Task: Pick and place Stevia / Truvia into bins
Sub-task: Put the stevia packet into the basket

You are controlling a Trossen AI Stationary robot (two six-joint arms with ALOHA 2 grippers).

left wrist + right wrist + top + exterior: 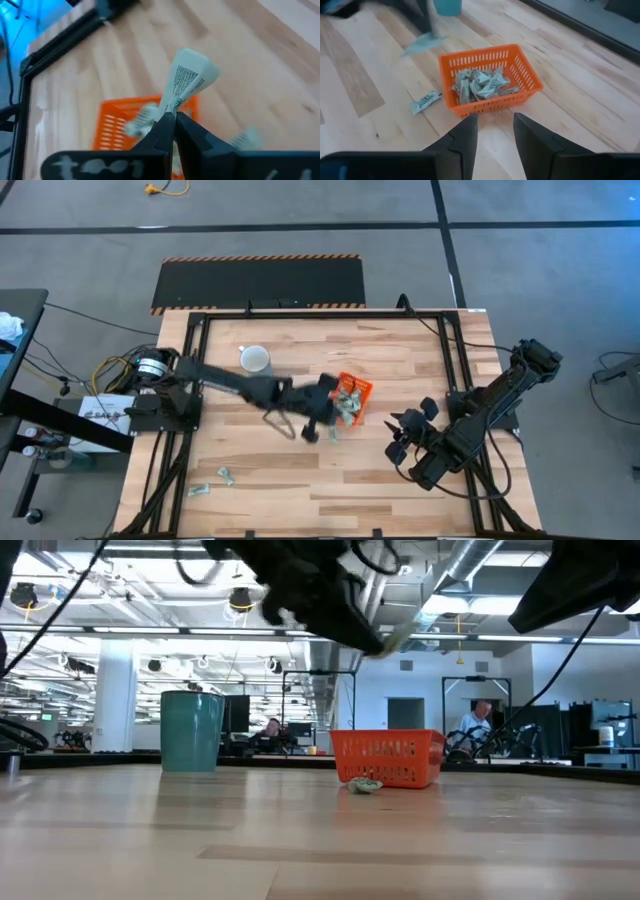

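Nearest the lens in the left wrist view: left hand [172, 116], fingers pinched together on one Stevia / Truvia sachet [186, 80], sachet standing up out of the tips. Orange bin [131, 125] below and behind the tips in that view, already holding several sachets.

In the high view: left hand [322, 416] at frame centre, just left of the bin [362, 388]; one loose sachet [334, 433] on the tabletop [300, 480] just below the bin; two more [226, 475] at lower left, well apart from the bin. Right hand [400, 442] at centre right, waiting, fingers apart, nothing between them.

Step in hand, as judged: carry to bin and release.
- Bring tips fully over bin interior before parting fingers; sachet is light and may drift or cling to a pad.
- Lower close to the pile, then release, to avoid a bounce over the low wall.
- Keep clear of the near rim; a nudge would likely slide the bin.

Clearance: mug [255, 359] at upper left of the bin, apart from the path. Open tabletop below and left. Black frame rails along tabletop edges, well clear.
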